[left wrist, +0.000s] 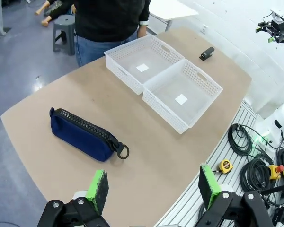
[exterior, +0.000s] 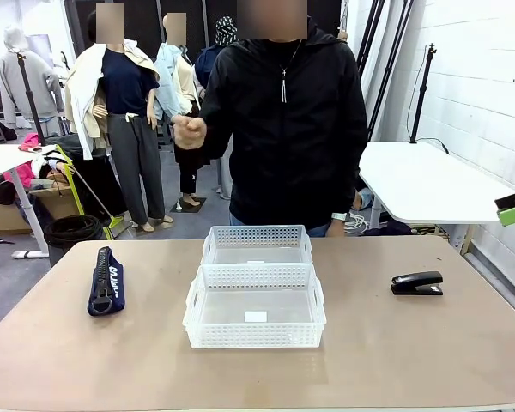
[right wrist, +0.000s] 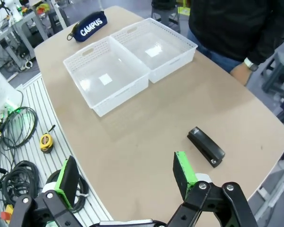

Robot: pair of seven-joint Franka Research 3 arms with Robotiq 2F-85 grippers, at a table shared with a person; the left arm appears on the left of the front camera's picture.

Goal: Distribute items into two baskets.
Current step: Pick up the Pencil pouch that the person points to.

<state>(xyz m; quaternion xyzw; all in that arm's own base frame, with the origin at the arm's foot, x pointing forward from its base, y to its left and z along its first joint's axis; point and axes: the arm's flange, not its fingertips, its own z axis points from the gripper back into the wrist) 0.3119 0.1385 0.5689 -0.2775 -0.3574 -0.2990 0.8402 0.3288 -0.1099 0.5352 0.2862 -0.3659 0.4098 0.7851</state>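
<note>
Looking across the surface [exterior: 412, 360] from the front camera, I see two white mesh baskets touching end to end at its middle. The near basket [exterior: 255, 336] sits toward me and the far basket [exterior: 257, 233] toward a person [exterior: 283, 129] in a black jacket, who stands at the far edge with one hand [exterior: 189, 131] raised in a fist. A navy pouch [exterior: 106, 281] lies on the surface well left of the baskets, and a black stapler [exterior: 416, 283] lies well to their right. From the left wrist camera, my left claw [left wrist: 153, 185] hangs spread wide above the surface's edge, gripping nothing, with the pouch lying zipper-up just ahead and the baskets beyond. From the right wrist camera, my right claw [right wrist: 124, 176] is likewise spread and holds nothing, the stapler lying just ahead of one green pad. White CAMPUS lettering shows on the pouch past the baskets.
</note>
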